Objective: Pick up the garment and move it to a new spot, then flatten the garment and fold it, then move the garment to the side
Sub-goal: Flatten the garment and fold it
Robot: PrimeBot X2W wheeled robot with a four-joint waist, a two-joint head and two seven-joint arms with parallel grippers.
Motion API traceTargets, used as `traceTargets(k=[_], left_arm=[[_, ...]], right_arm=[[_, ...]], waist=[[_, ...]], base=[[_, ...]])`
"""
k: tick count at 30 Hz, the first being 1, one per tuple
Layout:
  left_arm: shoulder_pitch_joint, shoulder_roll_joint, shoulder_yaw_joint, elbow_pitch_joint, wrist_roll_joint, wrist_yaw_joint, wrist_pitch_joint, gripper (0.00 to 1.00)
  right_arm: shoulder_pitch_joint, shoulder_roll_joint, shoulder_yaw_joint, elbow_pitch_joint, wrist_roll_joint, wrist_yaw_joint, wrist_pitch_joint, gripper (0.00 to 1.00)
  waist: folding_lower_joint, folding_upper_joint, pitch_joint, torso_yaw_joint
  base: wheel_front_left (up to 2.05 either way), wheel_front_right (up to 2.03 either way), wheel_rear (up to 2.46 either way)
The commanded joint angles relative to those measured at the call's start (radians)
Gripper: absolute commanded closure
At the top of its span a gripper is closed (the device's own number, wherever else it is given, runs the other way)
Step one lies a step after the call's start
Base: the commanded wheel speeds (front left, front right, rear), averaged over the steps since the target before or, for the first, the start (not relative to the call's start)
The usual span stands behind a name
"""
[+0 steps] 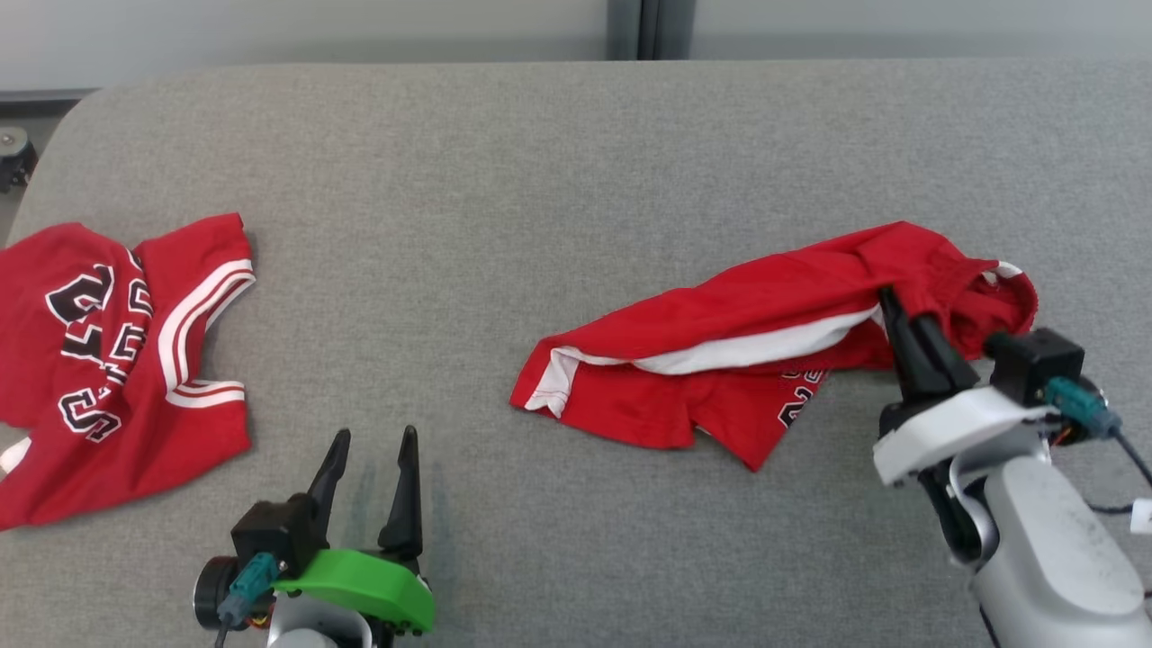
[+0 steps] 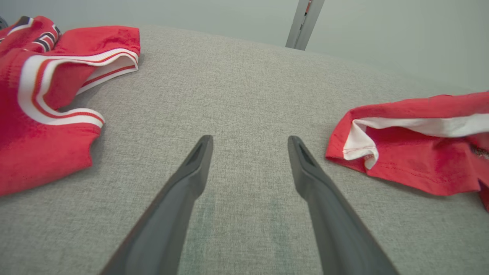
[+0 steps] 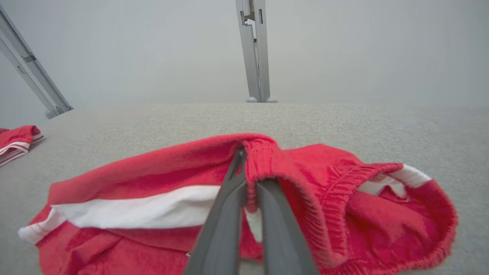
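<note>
Head view: my right end effector [image 1: 900,310] is clamped on the garment [image 1: 720,306], crumpled at the right of the table [image 1: 540,135]. I judge the pickup only begun, with moving, flattening and folding left. Left wrist view: my left end effector [image 2: 250,141] stands apart and empty, between the garment and a second jersey [image 2: 38,95]. Right wrist view: the grip is on the elastic edge. Nothing sits in any container.

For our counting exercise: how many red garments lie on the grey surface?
2. A lettered jersey lies at the robot's left; a crumpled garment with an elastic waistband lies at its right, pinched by the right tool. None seems hidden.
</note>
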State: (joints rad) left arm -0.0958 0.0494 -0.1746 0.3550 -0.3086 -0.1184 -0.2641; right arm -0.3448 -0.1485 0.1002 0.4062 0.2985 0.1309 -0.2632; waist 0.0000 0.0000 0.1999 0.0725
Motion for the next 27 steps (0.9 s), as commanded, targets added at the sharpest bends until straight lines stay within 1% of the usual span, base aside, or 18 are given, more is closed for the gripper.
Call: traceTargets(k=[1, 4, 7, 12, 13, 14, 15, 18, 20, 24, 27], left_arm=[[-0.027, 0.003, -0.005, -0.007, -0.005, -0.003, -0.001, 0.0], [-0.058, 0.003, -0.021, -0.012, -0.008, -0.005, -0.001, 0.0], [-0.097, 0.003, -0.047, -0.02, -0.015, -0.006, -0.001, 0.0], [-0.149, 0.003, -0.087, -0.038, -0.035, -0.009, -0.001, 0.0], [-0.156, 0.003, -0.097, -0.042, -0.04, -0.01, -0.001, 0.0], [-0.161, 0.003, -0.104, -0.044, -0.044, -0.011, -0.001, 0.0], [-0.166, 0.003, -0.112, -0.047, -0.047, -0.012, -0.001, 0.0], [-0.172, 0.003, -0.127, -0.057, -0.056, -0.012, -0.001, 0.0], [-0.168, 0.003, -0.137, -0.063, -0.055, -0.012, -0.001, 0.0], [-0.142, 0.003, -0.13, -0.057, -0.041, -0.013, -0.001, 0.0], [-0.122, 0.003, -0.098, -0.047, -0.016, -0.008, -0.001, 0.0]], right_arm=[[-0.047, -0.013, -0.006, 0.017, 0.008, 0.0, -0.002, 1.0], [-0.136, -0.033, -0.012, 0.072, 0.003, 0.0, -0.002, 1.0], [-0.225, -0.051, -0.009, 0.154, -0.013, 0.0, -0.002, 1.0], [-0.317, -0.063, -0.006, 0.277, -0.046, 0.0, -0.002, 0.71], [-0.325, -0.061, -0.008, 0.3, -0.053, 0.0, -0.002, 0.63], [-0.332, -0.058, -0.01, 0.313, -0.058, 0.0, -0.002, 0.36], [-0.339, -0.055, -0.014, 0.324, -0.062, 0.0, -0.002, 0.0], [-0.34, -0.046, -0.032, 0.322, -0.073, 0.0, -0.002, 0.0], [-0.326, -0.044, -0.047, 0.292, -0.078, 0.0, -0.002, 0.0], [-0.275, -0.034, -0.067, 0.207, -0.097, 0.0, -0.002, 0.0], [-0.226, -0.023, -0.079, 0.125, -0.114, 0.0, -0.002, 0.0]], waist=[[0.0, 0.0, 0.034, 0.004], [0.0, 0.0, 0.069, 0.016], [0.0, 0.0, 0.112, 0.035], [0.0, 0.0, 0.154, 0.056], [0.0, 0.0, 0.158, 0.057], [0.0, 0.0, 0.16, 0.058], [0.0, 0.0, 0.161, 0.057], [0.0, 0.0, 0.156, 0.049], [0.0, 0.0, 0.146, 0.04], [0.0, 0.0, 0.113, 0.016], [0.0, 0.0, 0.078, -0.005]], base=[[0.0, 0.0, 0.0], [0.0, 0.0, 0.0], [0.0, 0.0, 0.0], [0.0, 0.0, 0.0], [0.0, 0.0, 0.0], [0.0, 0.0, 0.0], [0.0, 0.0, 0.0], [0.0, 0.0, 0.0], [0.0, 0.0, 0.0], [0.0, 0.0, 0.0], [0.0, 0.0, 0.0]])
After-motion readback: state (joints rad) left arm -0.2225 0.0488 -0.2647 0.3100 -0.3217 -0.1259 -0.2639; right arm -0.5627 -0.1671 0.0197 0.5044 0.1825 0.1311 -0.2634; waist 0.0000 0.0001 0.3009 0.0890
